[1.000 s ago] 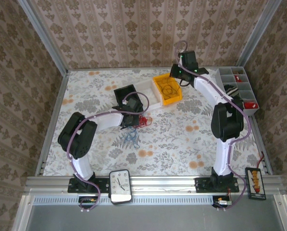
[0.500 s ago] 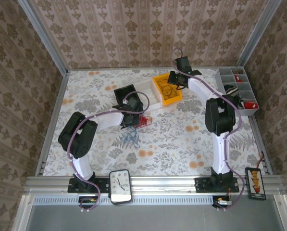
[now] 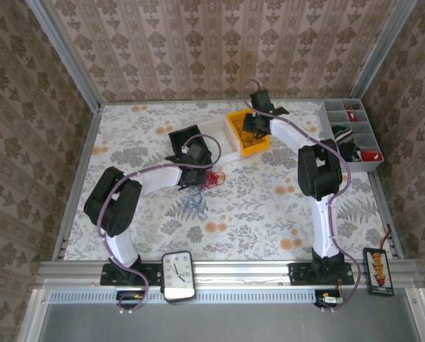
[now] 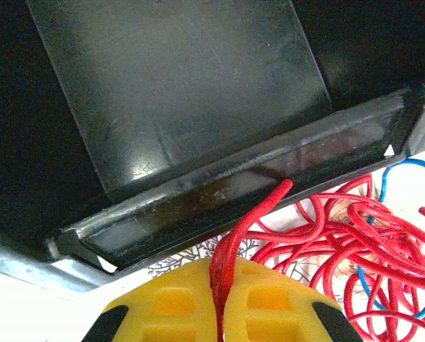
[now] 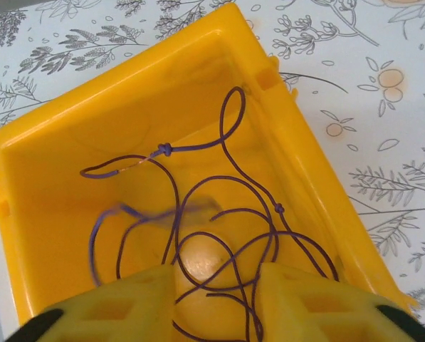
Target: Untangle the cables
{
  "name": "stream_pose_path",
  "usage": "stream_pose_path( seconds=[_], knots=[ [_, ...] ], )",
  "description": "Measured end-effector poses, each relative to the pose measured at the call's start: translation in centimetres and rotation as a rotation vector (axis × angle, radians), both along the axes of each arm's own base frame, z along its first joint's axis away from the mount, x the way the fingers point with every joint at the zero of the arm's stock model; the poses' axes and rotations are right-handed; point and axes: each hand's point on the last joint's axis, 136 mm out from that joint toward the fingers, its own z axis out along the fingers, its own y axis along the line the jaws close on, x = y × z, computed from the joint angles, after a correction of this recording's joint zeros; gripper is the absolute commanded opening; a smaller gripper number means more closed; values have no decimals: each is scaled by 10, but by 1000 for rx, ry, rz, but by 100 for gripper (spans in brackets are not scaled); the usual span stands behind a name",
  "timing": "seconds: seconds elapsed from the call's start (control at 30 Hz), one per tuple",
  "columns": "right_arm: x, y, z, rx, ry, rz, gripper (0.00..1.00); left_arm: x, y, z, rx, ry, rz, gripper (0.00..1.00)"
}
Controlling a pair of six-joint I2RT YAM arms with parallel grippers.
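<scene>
While the left arm lies low, elbow folded near its base and forearm running right across the table [image 3: 269,206], the left gripper [image 4: 218,283] is clamped on one strand of the red cable [image 4: 340,242], pads pressed together around it. The rest of the red heap sits on the table to the gripper's right, close in front of the black bin [image 4: 198,107], whose rim is right ahead of the fingertips. The blue cable [image 3: 195,204] lies on the near side of the red heap, and one blue strand shows at its far edge in the left wrist view. The right arm stands up from its base, elbow high, forearm reaching far-left. The right gripper [image 5: 216,271] hangs over the yellow bin [image 5: 91,92] with fingers parted and nothing between them. A thin dark cable [image 5: 278,208] lies loose on the bin floor in open loops, two knots visible, one strand blurred. The yellow bin butts against a white bin [image 3: 225,139] on its left, with the black bin beyond that. A grey divided box [image 3: 351,132] sits at the far right edge, near the right elbow. There is bare table between the two arms and across the far left. Rails close the edges, and a clock [image 3: 178,274] sits on the near rail.
</scene>
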Motion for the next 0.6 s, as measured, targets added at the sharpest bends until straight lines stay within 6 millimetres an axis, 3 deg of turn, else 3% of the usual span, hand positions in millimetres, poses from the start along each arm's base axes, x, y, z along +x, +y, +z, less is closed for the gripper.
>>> stream_pose_path(
  seconds=[0.13,0.33,0.5,0.6],
  knots=[
    [-6,-4,17,-5,-26,-10,54,0,0,1,1,-2,-6,0],
    [-17,-14,60,-6,-116,-34,55,-5,0,2,-7,-4,-32,0],
    [-45,-25,85,5,-175,-46,52,-10,-6,7,-44,-15,-89,0],
    [-71,-22,83,44,-168,-31,51,-18,-13,9,-82,-13,-152,0]
  ],
)
